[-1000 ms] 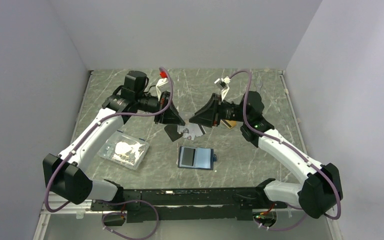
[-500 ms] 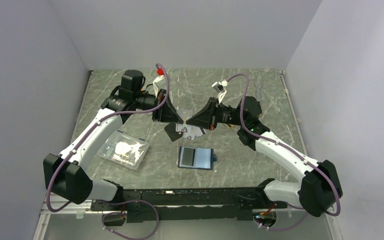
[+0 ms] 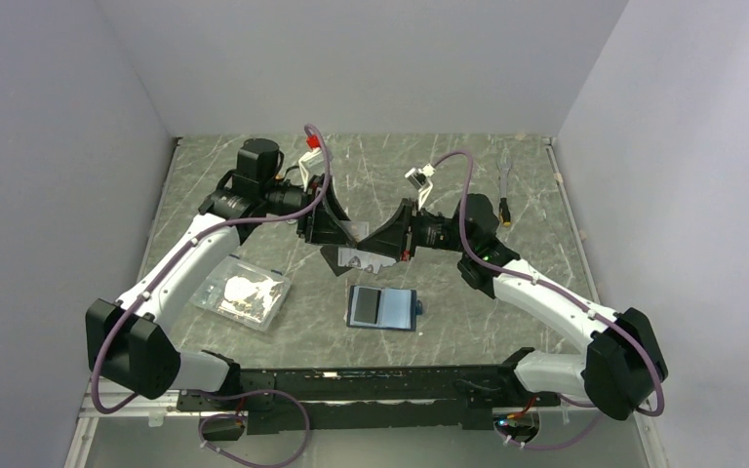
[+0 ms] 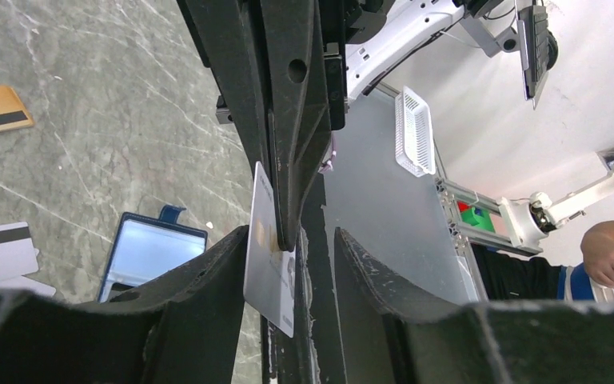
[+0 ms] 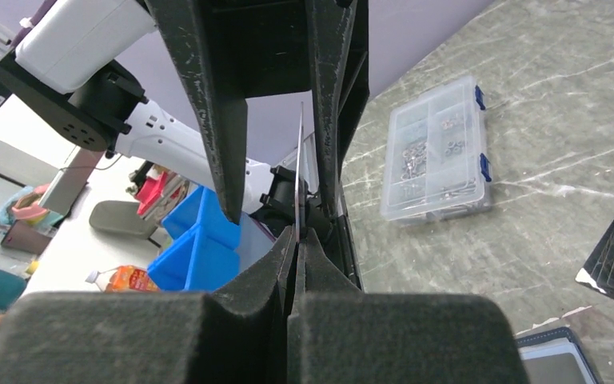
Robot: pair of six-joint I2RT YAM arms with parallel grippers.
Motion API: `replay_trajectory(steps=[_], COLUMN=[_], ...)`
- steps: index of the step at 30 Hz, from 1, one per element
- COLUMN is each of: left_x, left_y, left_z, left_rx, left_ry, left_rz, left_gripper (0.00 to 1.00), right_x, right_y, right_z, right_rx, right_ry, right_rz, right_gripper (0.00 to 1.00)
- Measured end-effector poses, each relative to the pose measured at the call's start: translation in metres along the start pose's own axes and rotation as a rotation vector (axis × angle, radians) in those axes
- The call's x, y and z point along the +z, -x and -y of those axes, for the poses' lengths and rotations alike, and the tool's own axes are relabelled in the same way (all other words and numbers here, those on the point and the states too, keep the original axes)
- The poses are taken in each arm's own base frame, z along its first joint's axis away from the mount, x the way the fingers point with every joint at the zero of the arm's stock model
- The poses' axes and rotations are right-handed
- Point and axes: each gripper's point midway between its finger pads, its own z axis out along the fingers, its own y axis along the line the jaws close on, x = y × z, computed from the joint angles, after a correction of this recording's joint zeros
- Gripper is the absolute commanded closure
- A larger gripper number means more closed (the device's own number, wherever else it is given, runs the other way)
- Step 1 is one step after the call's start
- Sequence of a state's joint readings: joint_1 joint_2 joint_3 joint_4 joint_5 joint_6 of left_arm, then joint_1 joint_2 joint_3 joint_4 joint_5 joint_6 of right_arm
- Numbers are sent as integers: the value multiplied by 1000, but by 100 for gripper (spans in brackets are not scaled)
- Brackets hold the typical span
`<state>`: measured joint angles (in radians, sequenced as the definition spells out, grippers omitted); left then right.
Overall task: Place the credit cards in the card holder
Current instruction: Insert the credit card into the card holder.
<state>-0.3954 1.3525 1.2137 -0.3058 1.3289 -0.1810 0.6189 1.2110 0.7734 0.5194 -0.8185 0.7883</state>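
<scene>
Grey marble tabletop (image 3: 254,185) below a mid-air handover. We see the left gripper (image 3: 339,228) jaws just parted and the right gripper (image 5: 297,240) jaws now pinched on the silver-white card (image 4: 269,268). The card holder (image 3: 382,307) lies open underneath, so insertion is probably next.

This looks like a robotics lab. The left arm (image 3: 183,255) and right arm (image 3: 549,295) are bolted at the edge of a marbled surface (image 3: 380,166) boxed in by plain walls (image 3: 371,58). Outside stand another robot arm (image 4: 564,210), blue storage bins (image 5: 200,236) and, blurred, perhaps a drink bottle (image 5: 116,278).
</scene>
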Motion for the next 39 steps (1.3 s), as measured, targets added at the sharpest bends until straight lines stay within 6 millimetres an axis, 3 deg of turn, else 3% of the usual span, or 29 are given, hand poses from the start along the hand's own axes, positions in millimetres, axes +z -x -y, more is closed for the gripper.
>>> replay_trajectory(steps=[12,26,29,33,35,39], left_x=[0,-1,-1,8,18,32], left_y=[0,-4,-11,-37,-58,-121], left_z=[2,-2,-11,-35,-44,-66], left_rx=[2,23,41,131,197,279], left_ry=[-17,1,54,186,228,286], left_rz=[1,-5,-20,-118,-202,-409], left_gripper=[56,61,64,66,66,67], right_x=[-2,-58,-66,-77,-83,-103], right_y=[-3,28,20,-1,-21,-80], right_z=[11,33,41,58,71,100], right_rx=[13,16,40,98,150,287], right_ry=[-36,-181,-240,-343,-403,-568], right_rz=[-6,142,128,85,53,-43], right_gripper=[100,100,100,100,100,100])
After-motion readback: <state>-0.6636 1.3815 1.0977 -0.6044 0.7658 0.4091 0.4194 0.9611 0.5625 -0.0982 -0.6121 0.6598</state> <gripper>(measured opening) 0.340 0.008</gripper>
